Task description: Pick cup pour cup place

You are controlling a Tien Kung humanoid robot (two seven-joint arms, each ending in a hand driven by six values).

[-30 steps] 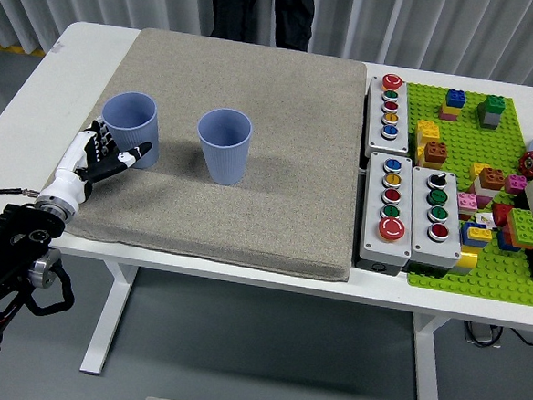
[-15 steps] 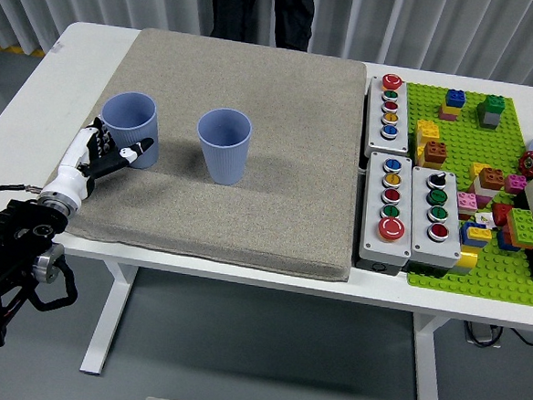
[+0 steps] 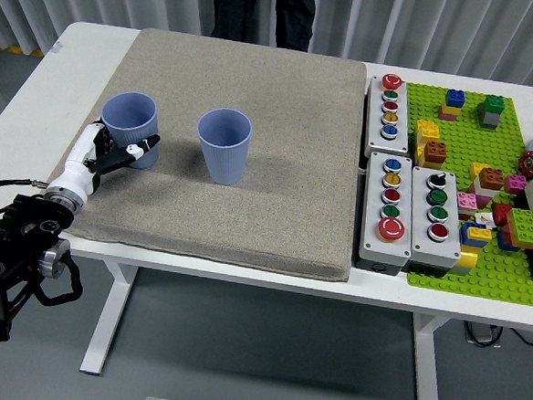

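Note:
Two blue-grey cups stand upright on the grey mat (image 3: pixel 275 82). The left cup (image 3: pixel 129 117) is near the mat's left edge and the right cup (image 3: pixel 224 144) is a short way to its right. My left hand (image 3: pixel 116 151), white and black, reaches in from the lower left and sits at the left cup's base. Its thumb (image 3: pixel 145 143) lies across the cup's front and its other fingers are at the cup's left side. The fingers are spread, not closed on the cup. I cannot see what either cup holds. My right arm is out of view.
Three grey button boxes (image 3: pixel 390 106) (image 3: pixel 389 207) (image 3: pixel 438 217) line the mat's right edge. A green baseplate (image 3: pixel 509 263) with coloured bricks is at the far right. A person in dark trousers (image 3: pixel 262 7) stands at the far side.
My left hand has moved up and to the right, closer against the left cup, with the thumb now across its front. Both cups have stayed in place.

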